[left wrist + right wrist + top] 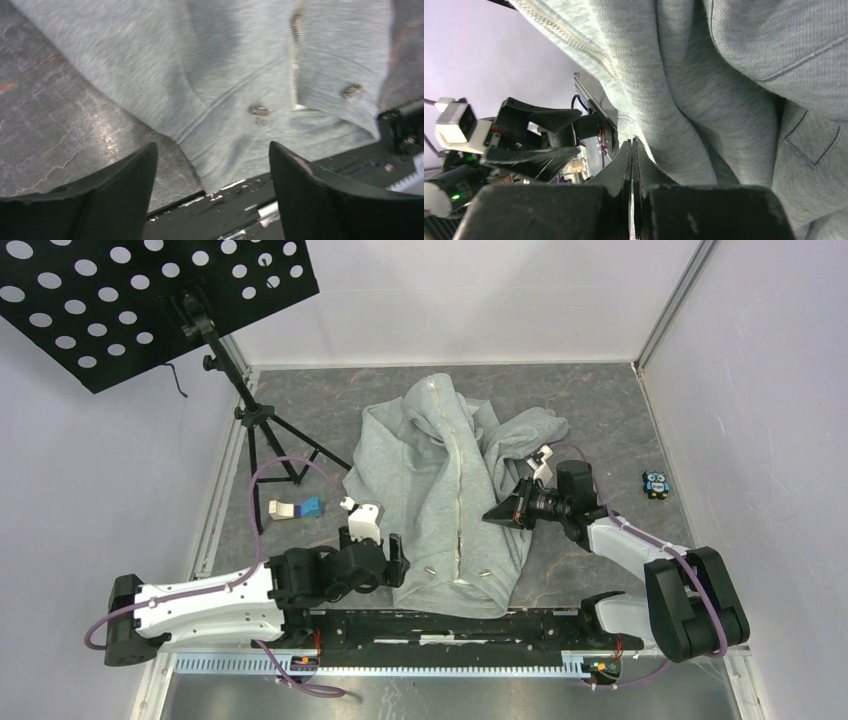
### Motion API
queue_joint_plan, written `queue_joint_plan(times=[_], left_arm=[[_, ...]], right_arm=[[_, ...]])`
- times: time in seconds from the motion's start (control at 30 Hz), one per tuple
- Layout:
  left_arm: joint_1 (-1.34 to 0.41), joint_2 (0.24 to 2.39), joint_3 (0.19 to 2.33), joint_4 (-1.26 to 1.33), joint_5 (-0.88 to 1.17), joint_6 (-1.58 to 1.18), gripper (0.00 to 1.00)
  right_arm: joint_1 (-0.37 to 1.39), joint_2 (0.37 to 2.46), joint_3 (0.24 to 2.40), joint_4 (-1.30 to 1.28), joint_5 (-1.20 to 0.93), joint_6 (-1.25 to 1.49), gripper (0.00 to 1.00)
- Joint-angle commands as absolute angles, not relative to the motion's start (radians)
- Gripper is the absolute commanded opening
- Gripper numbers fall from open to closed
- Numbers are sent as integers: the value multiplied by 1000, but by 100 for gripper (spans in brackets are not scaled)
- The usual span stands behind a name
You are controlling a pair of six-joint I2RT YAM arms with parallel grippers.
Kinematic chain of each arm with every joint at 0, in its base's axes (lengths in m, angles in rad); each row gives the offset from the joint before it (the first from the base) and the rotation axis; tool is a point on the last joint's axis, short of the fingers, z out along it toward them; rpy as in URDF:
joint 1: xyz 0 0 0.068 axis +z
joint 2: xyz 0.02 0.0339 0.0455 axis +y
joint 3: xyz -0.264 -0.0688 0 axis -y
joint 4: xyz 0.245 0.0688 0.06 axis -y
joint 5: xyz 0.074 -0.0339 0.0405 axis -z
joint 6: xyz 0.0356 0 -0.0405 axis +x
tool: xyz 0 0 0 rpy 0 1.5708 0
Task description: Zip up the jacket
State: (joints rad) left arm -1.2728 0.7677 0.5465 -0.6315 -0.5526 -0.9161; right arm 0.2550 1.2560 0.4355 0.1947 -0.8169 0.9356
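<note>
The light grey jacket (440, 490) lies spread on the dark table, collar at the far end, its pale zipper strip (460, 505) running down the middle. My left gripper (392, 562) is open and empty at the jacket's lower left hem. In the left wrist view (212, 152) the hem corner, two metal snaps (259, 110) and the zipper's bottom end (296, 65) lie between and beyond its fingers. My right gripper (494, 512) is shut, over the jacket's right front panel. In the right wrist view (632, 143) its tips touch folded fabric (724, 75); nothing shows between them.
A black perforated music stand (150, 300) on a tripod stands at the far left. A small white and blue object (297, 509) lies left of the jacket. An owl figure (656, 483) sits at the right. A black rail (450, 625) runs along the near edge under the hem.
</note>
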Motion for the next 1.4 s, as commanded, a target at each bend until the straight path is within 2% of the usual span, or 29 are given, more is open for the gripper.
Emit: queue_joint_plan(times=[0.0, 0.07, 0.27, 0.43, 0.57, 0.6, 0.63, 0.7, 0.83, 1.07, 1.1, 1.17, 1.27, 1.33, 1.37], left_arm=[[-1272, 734, 670, -611, -471, -812, 93], [-1272, 714, 712, -573, -426, -752, 100], [-1210, 731, 835, -497, -380, -700, 100], [-999, 951, 936, -390, -71, -708, 99], [-910, 1095, 967, -327, -59, -634, 100], [-899, 1136, 969, -297, -68, -614, 100], [-888, 1176, 975, -272, -73, -578, 100], [-877, 1273, 1019, -277, -127, -535, 100], [-846, 1456, 1112, -307, -158, -485, 100], [-838, 1663, 1112, -183, -71, -460, 100], [-837, 1683, 1115, -179, -67, -459, 97], [-831, 1720, 1126, -175, -45, -449, 85], [-821, 1728, 1126, -159, -5, -433, 61], [-810, 1719, 1125, -170, 49, -405, 47], [-803, 1708, 1120, -173, 82, -393, 43]], right_arm=[[278, 1258, 477, 200, -806, 904, 0], [294, 1262, 491, 199, -804, 902, 0], [340, 1248, 509, 186, -783, 897, 0], [368, 1223, 493, 196, -765, 909, 0], [381, 1200, 509, 132, -656, 742, 1], [388, 1200, 501, 122, -634, 723, 6], [398, 1205, 479, 156, -639, 721, 16], [430, 1225, 448, 213, -664, 724, 27], [499, 1245, 403, 296, -696, 731, 33], [552, 1205, 329, 356, -662, 696, 46], [557, 1207, 321, 364, -660, 688, 47], [568, 1225, 314, 385, -670, 683, 48], [593, 1248, 296, 448, -678, 691, 50], [617, 1264, 289, 480, -670, 704, 46], [630, 1274, 285, 510, -667, 717, 44]])
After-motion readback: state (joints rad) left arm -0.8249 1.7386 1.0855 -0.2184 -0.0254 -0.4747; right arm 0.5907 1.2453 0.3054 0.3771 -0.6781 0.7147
